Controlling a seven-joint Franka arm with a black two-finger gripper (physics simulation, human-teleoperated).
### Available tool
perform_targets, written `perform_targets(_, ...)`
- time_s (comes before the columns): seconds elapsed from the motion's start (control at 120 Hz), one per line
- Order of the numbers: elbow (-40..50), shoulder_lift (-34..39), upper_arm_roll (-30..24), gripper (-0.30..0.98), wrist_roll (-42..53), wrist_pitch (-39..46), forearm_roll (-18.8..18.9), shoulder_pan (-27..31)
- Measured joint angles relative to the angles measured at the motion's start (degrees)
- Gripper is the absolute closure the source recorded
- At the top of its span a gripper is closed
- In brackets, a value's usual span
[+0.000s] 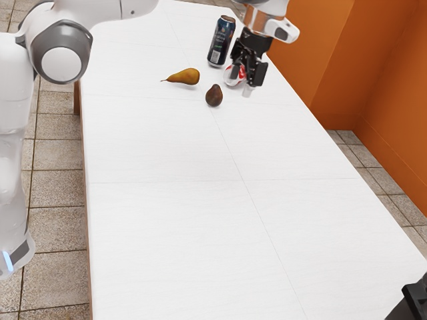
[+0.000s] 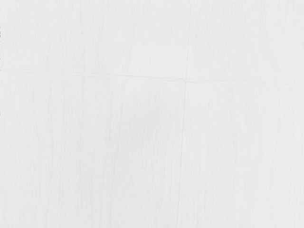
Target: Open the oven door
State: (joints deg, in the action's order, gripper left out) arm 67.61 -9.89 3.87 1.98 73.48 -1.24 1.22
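My black gripper point(image 1: 247, 72) hangs at the far end of the white table point(image 1: 167, 227), towards the exterior view's right edge of the tabletop. Part of a red-and-white object point(image 1: 230, 75) appears beside and behind it; whether they touch, I cannot tell. In the wrist view, the pale tabletop point(image 2: 95, 152) lies under my hand, crossed by two thin seams.
A dark can point(image 1: 221, 41) stands upright near the gripper. A yellow-brown pear point(image 1: 187, 77) and a dark brown pear-shaped fruit point(image 1: 214, 96) lie close by. A black object point(image 1: 417, 303) cuts into the exterior view's lower right corner. Orange walls point(image 1: 393, 87) rise beyond the table.
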Motion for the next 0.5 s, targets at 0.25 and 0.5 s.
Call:
perform_targets(0.25,-3.0,1.4,-0.2,0.0,-1.9,0.6,0.4,-0.1)
perform_targets(0.5,-6.9,10.9,-33.7,0.0,5.6,15.2,1.4,19.9)
